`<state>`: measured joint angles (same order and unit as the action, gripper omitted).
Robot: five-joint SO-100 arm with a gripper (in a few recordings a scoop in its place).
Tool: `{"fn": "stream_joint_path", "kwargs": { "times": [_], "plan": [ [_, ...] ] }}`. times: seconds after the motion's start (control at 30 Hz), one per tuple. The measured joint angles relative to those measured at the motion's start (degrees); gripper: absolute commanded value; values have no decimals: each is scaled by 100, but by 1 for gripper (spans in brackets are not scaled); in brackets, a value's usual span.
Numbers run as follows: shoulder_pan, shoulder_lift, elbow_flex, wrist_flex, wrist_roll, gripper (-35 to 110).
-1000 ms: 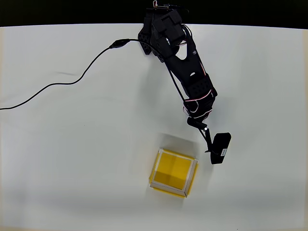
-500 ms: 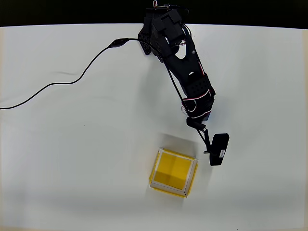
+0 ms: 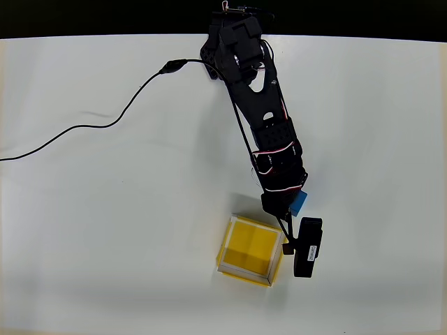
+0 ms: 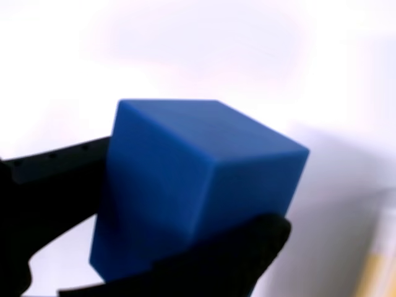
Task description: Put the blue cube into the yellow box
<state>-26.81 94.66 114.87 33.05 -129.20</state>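
Gripper (image 3: pixel 293 204) clamps blue cube (image 4: pixel 192 192) above white table (image 3: pixel 105 230), black backdrop.

Overhead bright, even, soft shadows; wrist view overexposed, blurry.

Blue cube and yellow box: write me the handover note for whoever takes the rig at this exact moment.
Gripper: shut on the blue cube; in the wrist view the dark fingers clamp it from both sides, clear of the table.
Blue cube: in the overhead view a corner of it shows beside the arm, just outside the yellow box's upper right corner.
Yellow box: open-topped on the white table, nothing inside it.
Done: cube picked up and brought close to the box.
Left: carry the cube over the box opening, likely a short move left and down in the overhead view, then release.
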Motion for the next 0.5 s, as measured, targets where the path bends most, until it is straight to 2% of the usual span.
{"fn": "stream_joint_path", "kwargs": {
  "times": [0.5],
  "plan": [
    [387, 0, -729, -967, 272, 13]
  ]
}}
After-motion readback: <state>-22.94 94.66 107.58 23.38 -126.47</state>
